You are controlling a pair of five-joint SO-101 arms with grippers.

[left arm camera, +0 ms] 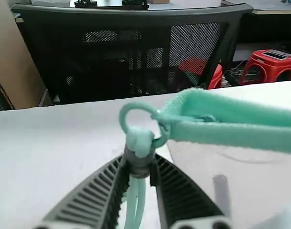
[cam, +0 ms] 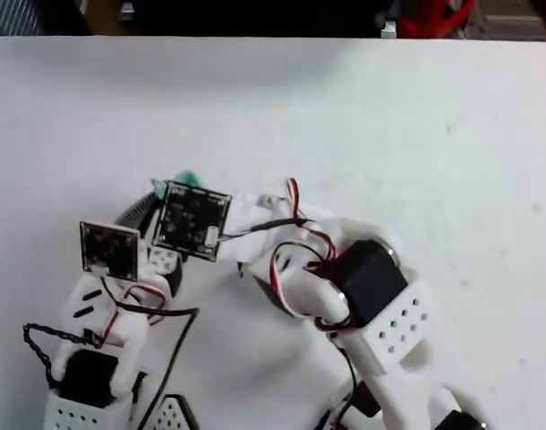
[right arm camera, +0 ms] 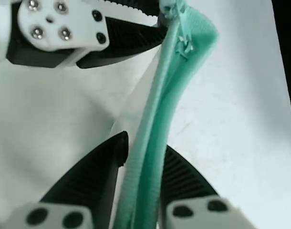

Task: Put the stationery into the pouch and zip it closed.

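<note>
Pinching the zipper pull (left arm camera: 138,140), our left hand (left arm camera: 139,164) looks set to drag it. Our right hand (right arm camera: 144,148) clamps the pouch (right arm camera: 157,95) by its teal edge, we judge to brace it, near-left on the tabletop (cam: 389,116).

white arms (cam: 400,333) | black motors (cam: 370,276) | black ribbed fingers (left arm camera: 90,202) | red-black cables (cam: 294,195) | silver screws (right arm camera: 36,33)

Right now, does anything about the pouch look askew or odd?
Yes. The mint-green fabric zip band bows sideways instead of running straight, between the right gripper clamped on it and the left gripper pinching the mint-green zipper pull.
</note>
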